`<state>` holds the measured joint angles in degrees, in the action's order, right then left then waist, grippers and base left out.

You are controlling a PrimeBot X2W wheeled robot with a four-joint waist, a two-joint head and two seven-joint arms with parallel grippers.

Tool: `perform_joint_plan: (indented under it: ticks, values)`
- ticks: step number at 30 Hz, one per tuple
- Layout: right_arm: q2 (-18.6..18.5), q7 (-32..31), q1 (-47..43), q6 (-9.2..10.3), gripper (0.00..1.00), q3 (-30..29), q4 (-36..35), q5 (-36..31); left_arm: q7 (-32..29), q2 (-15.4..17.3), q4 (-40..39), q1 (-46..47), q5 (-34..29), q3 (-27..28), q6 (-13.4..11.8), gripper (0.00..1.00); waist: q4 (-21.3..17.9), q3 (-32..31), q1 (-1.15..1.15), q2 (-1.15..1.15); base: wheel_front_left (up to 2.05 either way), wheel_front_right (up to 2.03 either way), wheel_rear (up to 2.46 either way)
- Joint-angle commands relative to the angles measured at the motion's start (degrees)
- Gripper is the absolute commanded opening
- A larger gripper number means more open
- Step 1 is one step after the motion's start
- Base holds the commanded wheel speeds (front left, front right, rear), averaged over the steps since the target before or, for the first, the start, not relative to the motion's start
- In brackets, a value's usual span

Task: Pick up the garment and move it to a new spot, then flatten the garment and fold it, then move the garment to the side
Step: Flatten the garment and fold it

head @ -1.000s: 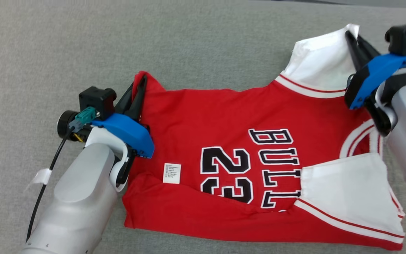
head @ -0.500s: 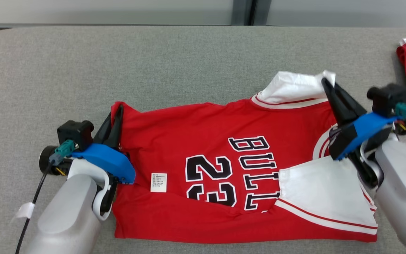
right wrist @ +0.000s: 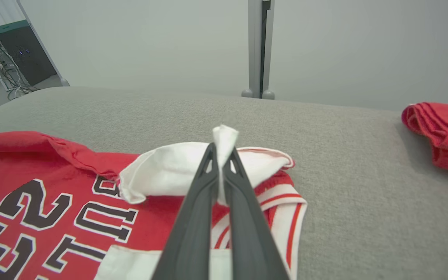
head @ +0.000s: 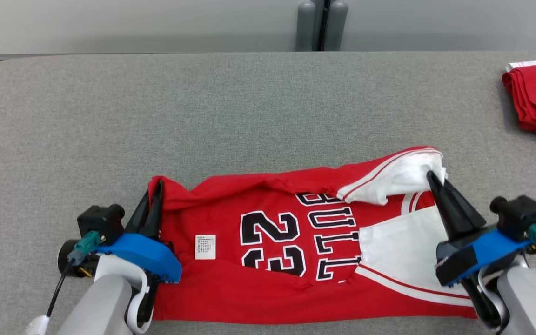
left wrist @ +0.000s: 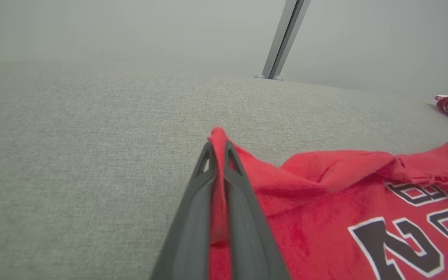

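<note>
Left gripper (head: 156, 188) at lower left and right gripper (head: 432, 177) at lower right are pointing up the frame, each clamping the garment (head: 249, 291) edge between closed fingers.

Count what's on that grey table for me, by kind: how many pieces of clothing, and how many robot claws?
Pieces of clothing: 2 (the red jersey and the folded red cloth at the far right)
Robot claws: 2 (the left gripper and the right gripper, each shut on a far corner of the red jersey)
Total: 4
</note>
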<state>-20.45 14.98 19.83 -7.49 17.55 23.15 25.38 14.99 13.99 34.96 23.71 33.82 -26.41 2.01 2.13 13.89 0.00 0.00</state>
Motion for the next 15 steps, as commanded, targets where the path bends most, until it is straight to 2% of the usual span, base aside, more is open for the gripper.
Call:
perform_joint_plan:
  ticks: [1,7,15]
  values:
    - [0.43,0.27,-2.03,-0.01,0.0,-0.99,-1.19,-0.79,0.23,-0.01,-0.77,-1.1,-0.07,0.72,-0.47,0.0,-0.08,-0.29,0.0,0.0,0.0,0.0,0.0]
    - [2.02,0.27,-9.12,-0.01,0.0,-4.87,-5.33,-2.13,0.24,-0.82,-3.07,-5.62,-0.64,2.63,-1.01,0.0,0.01,-1.59,0.0,0.0,0.0,0.0,0.0]
    - [4.24,0.27,-15.36,-0.01,0.0,-8.1,-5.91,-2.87,0.25,-2.52,-5.25,-11.25,-1.29,5.83,-0.75,0.0,-0.2,-2.72,0.0,0.0,0.0,0.0,0.0]
